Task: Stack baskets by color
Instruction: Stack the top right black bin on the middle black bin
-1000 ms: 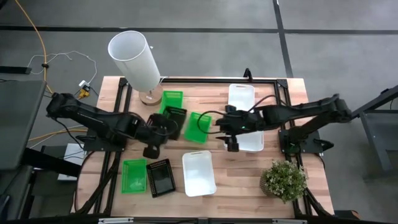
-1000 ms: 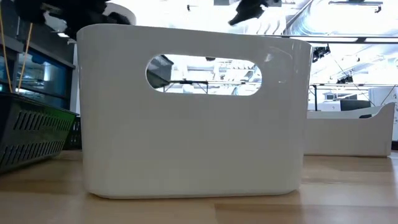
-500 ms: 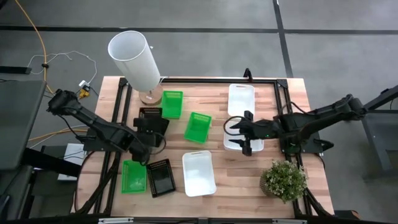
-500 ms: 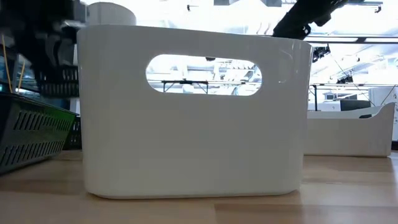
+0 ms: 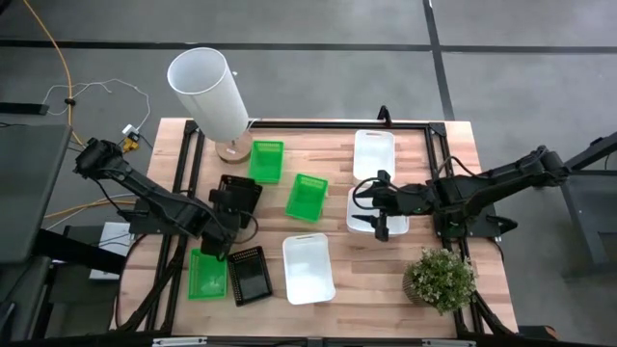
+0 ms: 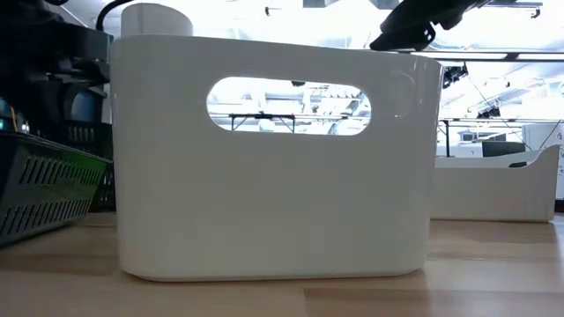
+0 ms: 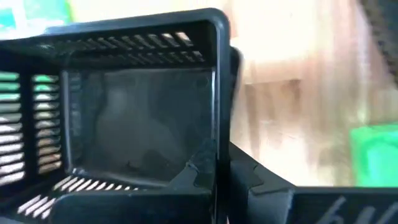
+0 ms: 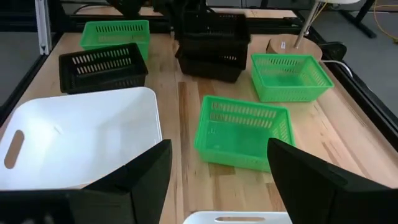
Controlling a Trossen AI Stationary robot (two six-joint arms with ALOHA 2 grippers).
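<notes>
My left gripper is shut on a black basket at the table's left middle. A second black one looks nested under it. I cannot tell whether the stack rests on the table. My right gripper hovers open over a white basket, its fingers pointing at a green basket and holding nothing. Other green baskets sit at the far middle and near left. Another black basket and a white one stand near the front. A third white basket is at the back. My left gripper grips the black basket's rim next to a corner. One finger is inside the wall and one outside. The fingers come steeply from above. The basket sits roughly level below them.
A tall white cylinder on a wooden base stands at the far left. A potted plant sits at the near right. Black frame rails run along the table's far edge and sides. In the low view the near white basket fills the picture.
My left gripper has carried the black basket toward the table's left edge and down, still shut on it. My right gripper has drawn back from the middle green basket toward the right edge and stays open. The green basket has not moved.
</notes>
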